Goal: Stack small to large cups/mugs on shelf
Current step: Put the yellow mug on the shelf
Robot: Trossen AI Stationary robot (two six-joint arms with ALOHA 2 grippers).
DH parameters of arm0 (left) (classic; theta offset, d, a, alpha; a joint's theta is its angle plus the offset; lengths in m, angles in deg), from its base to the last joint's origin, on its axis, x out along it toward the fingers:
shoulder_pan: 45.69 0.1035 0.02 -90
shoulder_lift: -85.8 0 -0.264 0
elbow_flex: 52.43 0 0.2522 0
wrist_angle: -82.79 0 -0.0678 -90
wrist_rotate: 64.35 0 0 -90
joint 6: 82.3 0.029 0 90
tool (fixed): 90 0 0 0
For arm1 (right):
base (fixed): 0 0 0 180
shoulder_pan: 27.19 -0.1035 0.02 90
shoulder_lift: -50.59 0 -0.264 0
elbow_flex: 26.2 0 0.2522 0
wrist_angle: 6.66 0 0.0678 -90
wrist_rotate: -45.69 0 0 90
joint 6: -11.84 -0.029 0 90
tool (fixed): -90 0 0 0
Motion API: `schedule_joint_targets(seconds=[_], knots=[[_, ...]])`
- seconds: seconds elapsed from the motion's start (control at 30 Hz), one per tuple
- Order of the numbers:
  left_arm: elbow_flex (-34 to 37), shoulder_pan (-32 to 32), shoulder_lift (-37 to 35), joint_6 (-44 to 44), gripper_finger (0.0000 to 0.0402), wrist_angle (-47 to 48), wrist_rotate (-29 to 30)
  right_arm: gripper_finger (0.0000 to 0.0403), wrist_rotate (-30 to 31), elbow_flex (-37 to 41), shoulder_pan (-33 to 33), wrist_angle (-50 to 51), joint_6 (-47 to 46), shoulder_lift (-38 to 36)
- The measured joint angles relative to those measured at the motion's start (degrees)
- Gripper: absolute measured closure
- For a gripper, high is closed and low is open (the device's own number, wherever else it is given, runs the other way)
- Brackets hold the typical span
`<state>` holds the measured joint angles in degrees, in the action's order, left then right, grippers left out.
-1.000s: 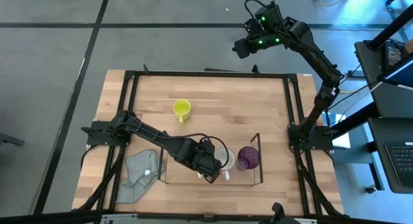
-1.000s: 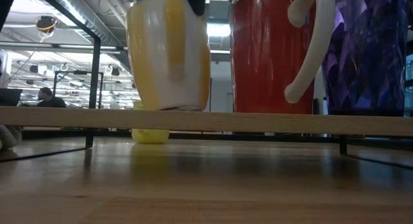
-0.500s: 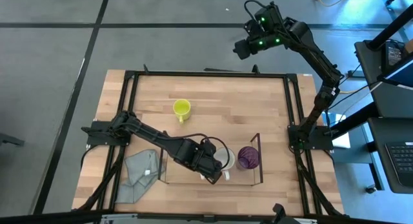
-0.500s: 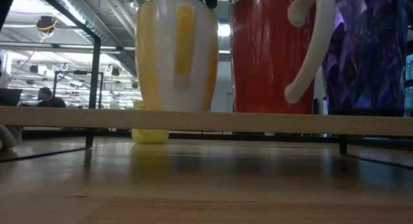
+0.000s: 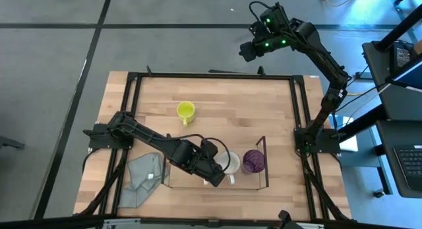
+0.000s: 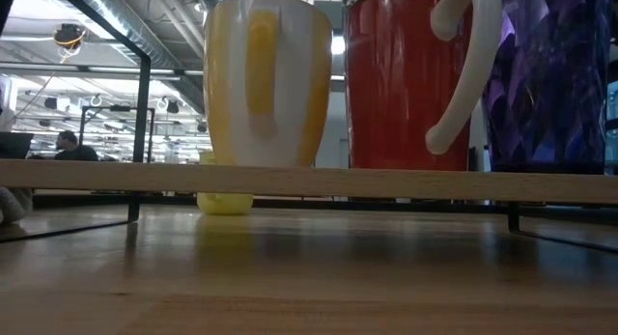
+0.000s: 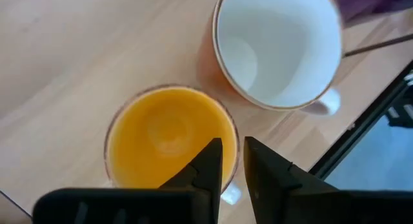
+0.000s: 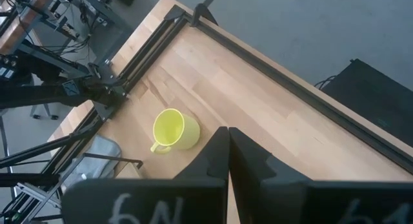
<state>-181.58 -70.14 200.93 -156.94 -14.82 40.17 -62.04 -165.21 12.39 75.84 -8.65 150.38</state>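
Observation:
An orange cup with white stripes [image 6: 266, 79] stands upright on the shelf's board [image 6: 97, 176], left of a white-lined red mug [image 6: 406, 74] and the purple tumbler [image 6: 550, 74]. In the high view the shelf [image 5: 262, 150] is at the table's near side, with the white-lined mug [image 5: 229, 164] and the tumbler [image 5: 252, 161] in it. My left gripper [image 7: 233, 162] is over the orange cup [image 7: 171, 137], part open above its rim. The yellow mug [image 5: 186, 111] stands alone on the table's far half. My right gripper [image 8: 227, 150] is shut and empty, high beyond the far edge. My left gripper has let go of the orange cup's rim [image 7: 233, 143] on the side toward the white-lined mug. The fingers point down from above. The cup stands upright with its base on the shelf's board.
A crumpled grey cloth [image 5: 145, 179] lies left of the shelf at the near left. The white-lined mug [image 7: 277, 50] stands very close beside the orange cup. Dark frame rails [image 5: 211, 75] run along the table's edges. Bare wood lies between the yellow mug and the shelf.
My left gripper has lowered the orange cup. It hung tilted just above the shelf's board a second ago and now stands upright on it, turned a little so that its handle faces the near side.

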Motion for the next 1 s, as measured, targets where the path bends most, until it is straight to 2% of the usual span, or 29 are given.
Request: schedule_joint_targets(seconds=[0.33, 0.63, 0.9, 1.0], knots=[[0.00, -2.48, -4.88, -0.21, 0.0341, 1.84, 8.13, 0.0395, -4.47, -0.04, -2.15, 7.39, 1.66, 0.56], [0.00, -5.12, -9.30, -2.70, 0.0349, 13.51, 12.11, 0.0395, -20.30, -0.04, -6.25, 8.29, 3.89, 7.57], [0.13, -5.98, -11.98, -5.13, 0.0368, 22.02, 13.85, 0.0395, -21.40, 0.04, -9.58, 12.13, 8.70, 16.86], [4.39, -5.08, -14.66, -4.50, 0.0373, 20.45, 13.99, 0.0395, -21.68, 0.07, -9.90, 12.33, 11.00, 19.07]])
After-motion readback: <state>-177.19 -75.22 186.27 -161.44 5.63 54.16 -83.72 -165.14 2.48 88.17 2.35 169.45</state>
